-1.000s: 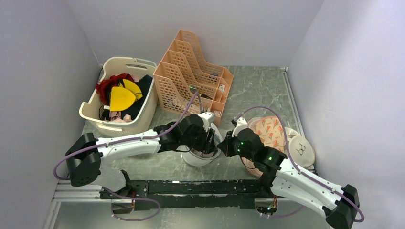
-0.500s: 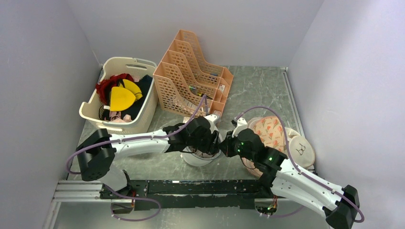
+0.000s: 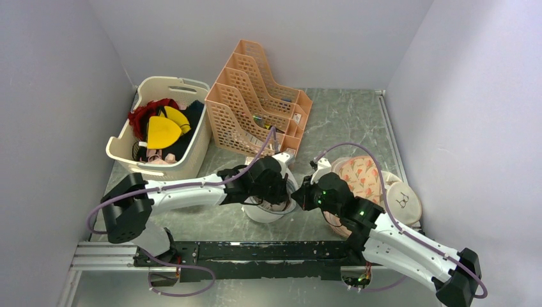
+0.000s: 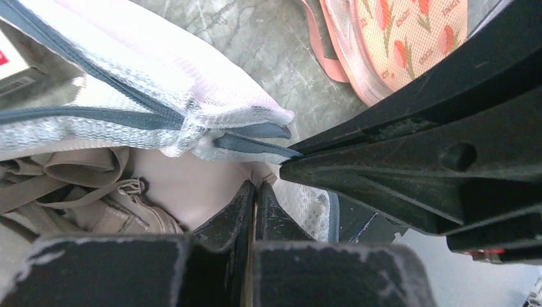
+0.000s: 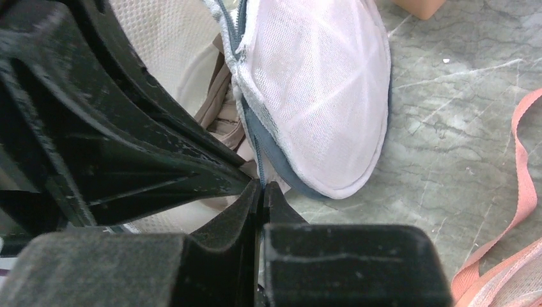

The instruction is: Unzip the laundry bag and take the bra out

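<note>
The laundry bag (image 3: pixel 265 211), a whitish mesh drum, sits at the table's near middle with its zip undone and its lid (image 4: pixel 160 77) flipped back. Inside it lies the pale pink-beige bra (image 4: pixel 179 185), partly hidden by the mesh. My left gripper (image 4: pixel 255 187) reaches into the opening and is shut on the bra's edge. My right gripper (image 5: pixel 261 186) is shut on the bag's grey zip band (image 5: pixel 259 150) at the rim, its fingers almost touching the left one. In the top view both grippers, left (image 3: pixel 282 193) and right (image 3: pixel 299 196), meet over the bag.
A peach printed pad (image 3: pixel 361 176) with pink straps (image 5: pixel 525 185) and white discs (image 3: pixel 404 201) lie under and beside the right arm. An orange file rack (image 3: pixel 255 102) stands behind the bag. A white basket (image 3: pixel 128 150) of clothes stands at the back left.
The left gripper has slid right into the bag's opening and closed from open onto the bra's edge. The right gripper has kept its hold and place.
</note>
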Robot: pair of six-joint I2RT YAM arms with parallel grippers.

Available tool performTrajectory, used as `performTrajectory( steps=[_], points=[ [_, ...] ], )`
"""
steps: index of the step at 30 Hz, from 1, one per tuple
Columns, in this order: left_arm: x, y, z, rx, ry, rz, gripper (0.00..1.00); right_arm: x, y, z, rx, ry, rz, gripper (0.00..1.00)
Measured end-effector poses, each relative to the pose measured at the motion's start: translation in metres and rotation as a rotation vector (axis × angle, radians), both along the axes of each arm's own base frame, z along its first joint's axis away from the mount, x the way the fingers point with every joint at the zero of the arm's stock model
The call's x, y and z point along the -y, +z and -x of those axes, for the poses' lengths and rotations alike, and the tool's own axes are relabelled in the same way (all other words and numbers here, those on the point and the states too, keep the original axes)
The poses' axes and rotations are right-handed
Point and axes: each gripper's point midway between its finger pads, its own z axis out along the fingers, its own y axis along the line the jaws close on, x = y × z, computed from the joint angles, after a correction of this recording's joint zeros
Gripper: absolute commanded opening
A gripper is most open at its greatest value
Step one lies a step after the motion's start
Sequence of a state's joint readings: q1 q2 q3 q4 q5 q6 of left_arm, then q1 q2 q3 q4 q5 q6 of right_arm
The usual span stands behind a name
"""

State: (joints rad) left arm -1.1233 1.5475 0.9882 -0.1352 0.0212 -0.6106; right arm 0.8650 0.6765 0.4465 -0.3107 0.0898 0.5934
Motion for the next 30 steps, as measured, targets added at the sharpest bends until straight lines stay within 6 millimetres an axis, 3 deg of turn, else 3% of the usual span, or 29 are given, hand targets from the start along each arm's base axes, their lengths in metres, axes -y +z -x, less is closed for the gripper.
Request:
performTrajectory(
  steps=[6, 20, 30],
  points=[
    [-0.009, 0.030, -0.007, 0.072, 0.022, 0.024, 0.07, -0.001, 0.001, -0.001, 0.004, 0.000, -0.006, 0.00],
    [-0.018, 0.164, -0.014, 0.300, 0.005, 0.240, 0.07, -0.003, -0.001, -0.004, 0.002, -0.003, -0.001, 0.00],
    [-0.032, 0.215, -0.010, 0.374, 0.011, 0.334, 0.07, -0.003, -0.001, -0.004, 0.003, -0.003, -0.001, 0.00]
  ],
)
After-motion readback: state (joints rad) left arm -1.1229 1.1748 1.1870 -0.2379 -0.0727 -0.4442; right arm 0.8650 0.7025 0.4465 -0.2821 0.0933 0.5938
